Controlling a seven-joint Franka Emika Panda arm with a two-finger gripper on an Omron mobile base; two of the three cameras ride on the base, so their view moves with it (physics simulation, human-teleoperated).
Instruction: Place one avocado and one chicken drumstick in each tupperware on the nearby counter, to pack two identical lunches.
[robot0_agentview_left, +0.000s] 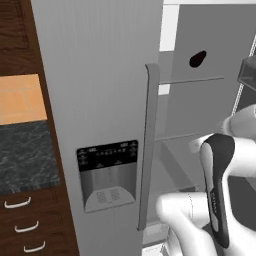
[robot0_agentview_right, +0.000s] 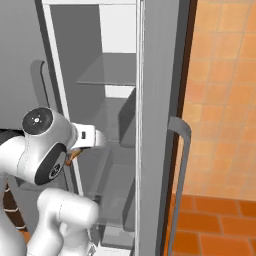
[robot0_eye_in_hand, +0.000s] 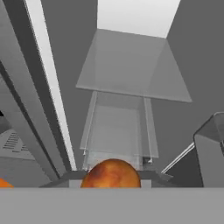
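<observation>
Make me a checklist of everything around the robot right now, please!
Surface: counter, dark and speckled, left of the fridge.
Job's things: dark avocado high inside the open fridge; orange-brown round food, likely the drumstick, right at the gripper.
Clutter: nothing seen.
Grippers: gripper reaches into the fridge; shut on the orange-brown food.
Cables: nothing seen.
Surroundings: fridge shelves, orange tiled wall, wooden drawers.
</observation>
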